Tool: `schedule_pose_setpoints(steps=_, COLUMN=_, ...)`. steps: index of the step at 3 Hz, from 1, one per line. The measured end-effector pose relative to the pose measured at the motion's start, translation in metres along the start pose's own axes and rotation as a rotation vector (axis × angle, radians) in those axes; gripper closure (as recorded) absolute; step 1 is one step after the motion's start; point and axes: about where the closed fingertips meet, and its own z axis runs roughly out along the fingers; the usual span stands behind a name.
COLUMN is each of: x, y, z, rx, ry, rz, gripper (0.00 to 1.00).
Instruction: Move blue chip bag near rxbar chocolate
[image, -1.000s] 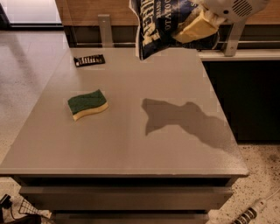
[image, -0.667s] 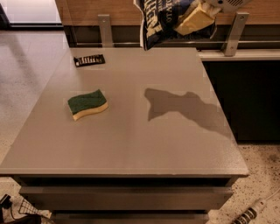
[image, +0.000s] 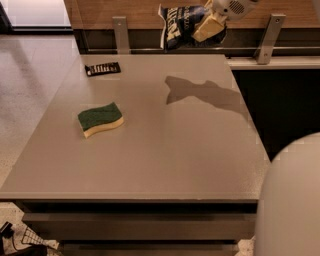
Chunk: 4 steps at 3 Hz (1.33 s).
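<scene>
At the top edge of the frame, right of centre: gripper (image: 204, 26), tan fingers (image: 210, 29) pinched on the right side of the blue chip bag (image: 175, 26). Bag held up in the air, clear of the grey table (image: 165, 165), crumpled, with its shadow (image: 205, 94) on the tabletop just below. Upper left of the table: rxbar chocolate (image: 102, 68), lying flat, well apart from the bag. Left of centre: green-and-yellow sponge (image: 100, 119), green face up. Lower right corner: pale rounded robot part (image: 295, 200)
</scene>
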Motion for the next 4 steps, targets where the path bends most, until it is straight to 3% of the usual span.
schedule_pose_setpoints(steps=1, x=-0.001, y=-0.029, z=0.021, rx=0.039, ry=-0.060, rz=0.038, gripper=1.00)
schedule_pose_setpoints(steps=2, x=-0.021, y=-0.042, z=0.043, rx=0.058, ry=-0.102, rz=0.046, gripper=1.00)
schedule_pose_setpoints(steps=3, x=-0.046, y=-0.042, z=0.075, rx=0.043, ry=-0.070, rz=0.045, gripper=1.00)
schedule_pose_setpoints(steps=4, x=-0.061, y=-0.035, z=0.108, rx=0.020, ry=0.016, rz=0.050, gripper=1.00)
